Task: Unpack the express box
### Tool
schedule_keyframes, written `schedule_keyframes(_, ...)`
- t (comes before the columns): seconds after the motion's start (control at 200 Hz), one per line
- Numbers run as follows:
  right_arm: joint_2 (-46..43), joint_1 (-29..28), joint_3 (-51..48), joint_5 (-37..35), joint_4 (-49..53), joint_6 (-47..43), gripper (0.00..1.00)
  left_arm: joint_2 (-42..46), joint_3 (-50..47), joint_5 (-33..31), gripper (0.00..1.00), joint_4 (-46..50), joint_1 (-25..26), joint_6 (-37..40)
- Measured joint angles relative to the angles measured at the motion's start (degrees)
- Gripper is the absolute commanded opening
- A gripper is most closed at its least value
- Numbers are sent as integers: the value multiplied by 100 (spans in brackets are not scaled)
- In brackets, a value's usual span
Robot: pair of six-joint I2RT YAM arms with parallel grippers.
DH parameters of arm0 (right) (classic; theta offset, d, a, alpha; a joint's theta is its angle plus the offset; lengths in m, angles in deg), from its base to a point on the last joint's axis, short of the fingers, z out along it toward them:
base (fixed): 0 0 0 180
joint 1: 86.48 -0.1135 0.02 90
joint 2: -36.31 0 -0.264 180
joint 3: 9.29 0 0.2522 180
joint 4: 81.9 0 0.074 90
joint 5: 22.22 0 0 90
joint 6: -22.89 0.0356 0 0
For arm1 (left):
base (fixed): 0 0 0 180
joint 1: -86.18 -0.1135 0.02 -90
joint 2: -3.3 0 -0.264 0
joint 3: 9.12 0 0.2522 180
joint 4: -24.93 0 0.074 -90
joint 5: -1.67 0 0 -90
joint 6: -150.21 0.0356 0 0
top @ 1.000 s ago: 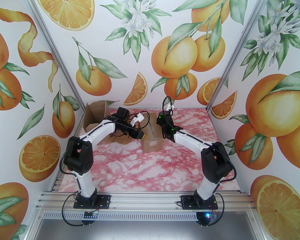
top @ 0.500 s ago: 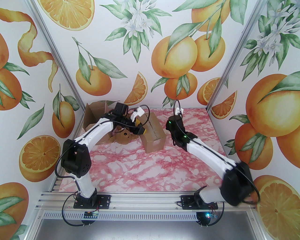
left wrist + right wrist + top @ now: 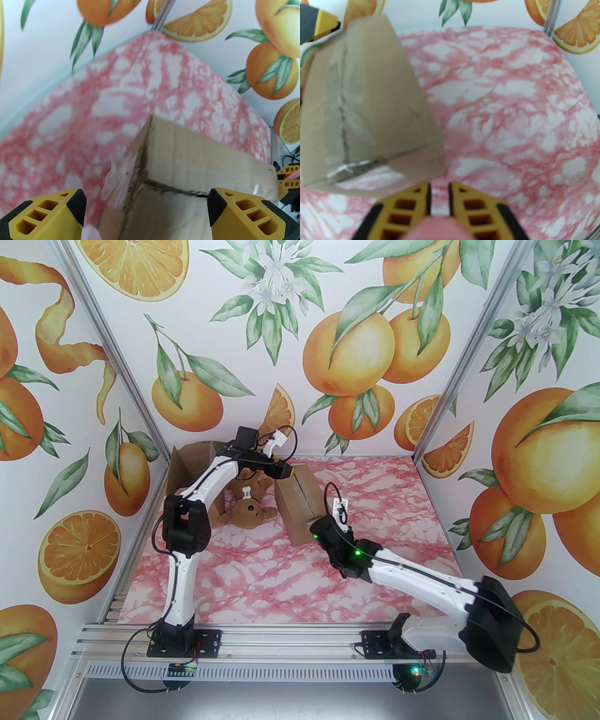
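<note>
The left arm (image 3: 206, 483) is arching high, holding the left gripper (image 3: 146, 206) wide open above the far end of the brown cardboard box (image 3: 302, 498). The right arm (image 3: 422, 577) is stretching low, pointing the nearly closed, empty right gripper (image 3: 439, 194) at its near end.

Taped box (image 3: 302, 497): plain brown cardboard, shut, long and narrow, flat on the table (image 3: 281, 577) toward the far middle, set askew to the table edges. Clear tape along the top seam, frayed and lifting at one corner. Open box (image 3: 192, 464): same cardboard, in the far-left corner, flaps spread. Bear (image 3: 247, 508): brown plush with a white bone patch on the chest, on its back between the two boxes, head toward the near edge, just beside the taped box.
</note>
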Motion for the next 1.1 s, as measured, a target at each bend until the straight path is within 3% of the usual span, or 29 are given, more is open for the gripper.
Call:
schedule_keyframes(0.135,216,284,11,0,-225,153,0,186,-800,203,87,-400,-2,-188)
schedule_keyframes(0.37,258,1043,22,98,-715,44,0,1246,-2540,310,86,-1064,-59,-459)
schedule_keyframes(0.65,758,2033,332,719,-1357,-492,0,2264,-3628,-393,87,-1152,155,-658)
schedule_keyframes(0.836,487,2594,254,1266,-1563,-586,0,2684,-3519,-1043,90,-964,509,-612)
schedule_keyframes(1.101,-1062,3287,-848,1878,-2111,-295,0,3198,-3093,-2081,94,-428,1224,680)
